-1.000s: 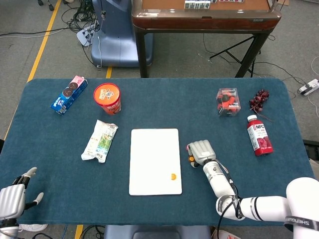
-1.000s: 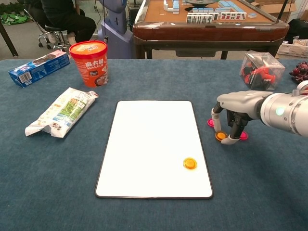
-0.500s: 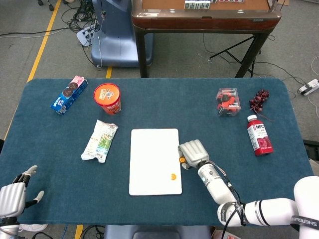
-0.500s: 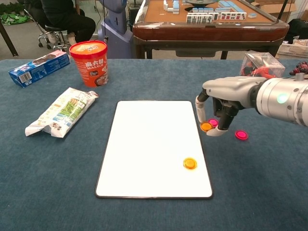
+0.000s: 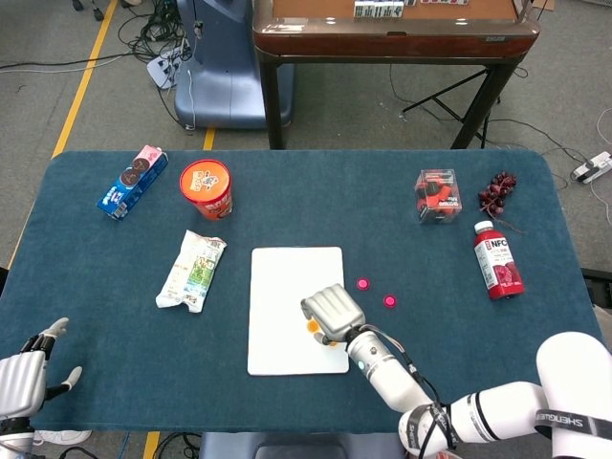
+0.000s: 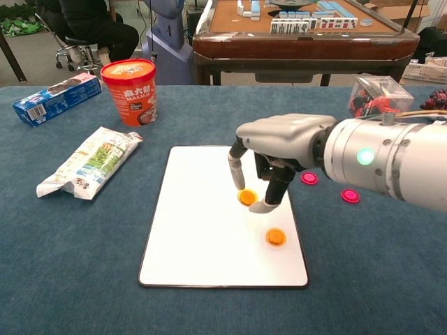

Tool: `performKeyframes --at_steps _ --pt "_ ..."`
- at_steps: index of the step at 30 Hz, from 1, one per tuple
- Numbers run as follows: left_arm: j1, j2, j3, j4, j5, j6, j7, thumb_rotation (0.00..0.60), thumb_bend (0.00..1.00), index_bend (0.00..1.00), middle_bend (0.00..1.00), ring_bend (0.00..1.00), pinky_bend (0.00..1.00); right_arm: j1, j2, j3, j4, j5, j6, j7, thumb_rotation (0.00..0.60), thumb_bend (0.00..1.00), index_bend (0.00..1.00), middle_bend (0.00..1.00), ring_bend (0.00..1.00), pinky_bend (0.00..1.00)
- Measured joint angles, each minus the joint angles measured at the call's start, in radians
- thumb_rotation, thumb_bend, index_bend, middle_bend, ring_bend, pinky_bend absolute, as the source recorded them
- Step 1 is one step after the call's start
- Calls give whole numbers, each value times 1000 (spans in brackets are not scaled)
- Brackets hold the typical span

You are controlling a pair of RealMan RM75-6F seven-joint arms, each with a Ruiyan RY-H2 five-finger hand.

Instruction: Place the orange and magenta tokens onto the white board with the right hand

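1. Right robot hand [image 6: 260, 183] is held fingers-down over the right half of the white board [image 6: 199, 230], with an orange token [image 6: 246, 197] pinched at its fingertips, just above the board surface.
2. A second orange token [image 6: 276, 237] is seen lying on the board, near of the hand.
3. Two magenta tokens [image 6: 309, 178] [image 6: 350, 195] are left on the tabletop [image 6: 84, 279], right of the board.
4. Left robot hand [image 5: 24, 378] is kept empty, fingers apart, at the near left edge.

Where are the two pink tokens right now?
In the chest view, both magenta tokens lie on the blue table, just right of the white board and behind the right hand.
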Motion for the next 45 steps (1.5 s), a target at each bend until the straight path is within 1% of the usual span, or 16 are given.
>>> performKeyframes --at_steps 9,14,17,22,24,27,30,34,39,45 --pt "-1 0 -4 3 -3 -1 -6 600 236 201 299 305 642 18 -64 -17 36 12 -13 -8 600 248 520 1000 1000 1000" --pt "0 1 -2 -1 0 1 -11 600 235 201 299 304 642 24 -92 -23 51 14 -9 -13 600 223 519 1000 1000 1000" --pt "3 7 0 -13 -2 0 -21 600 236 201 299 305 642 29 -99 -23 61 21 -6 -20 600 180 518 1000 1000 1000" --pt "4 8 1 -15 -3 -1 -21 600 236 201 299 305 642 30 -106 -23 71 28 3 -22 600 53 487 1000 1000 1000" --pt "4 7 2 -14 -3 -2 -20 600 236 201 299 305 642 27 -107 -25 73 25 4 -18 600 23 479 1000 1000 1000" --pt "6 6 4 -16 -2 -1 -19 600 236 201 299 305 642 21 -106 -29 76 20 5 -10 600 6 476 1000 1000 1000" --pt "6 7 5 -16 -3 -2 -17 600 236 201 299 304 643 12 -94 -31 76 15 11 1 600 11 475 1000 1000 1000" --pt "6 7 3 -17 -3 -2 -19 600 236 201 299 304 643 -3 -60 -37 69 12 23 9 600 52 475 1000 1000 1000" --pt "3 6 1 -20 -1 -1 -17 600 236 201 299 305 643 -31 18 -53 57 16 41 20 600 117 475 1000 1000 1000" --pt "-2 6 -2 -30 1 -3 -7 600 236 201 299 305 643 -71 122 -83 56 41 48 35 600 124 475 1000 1000 1000"
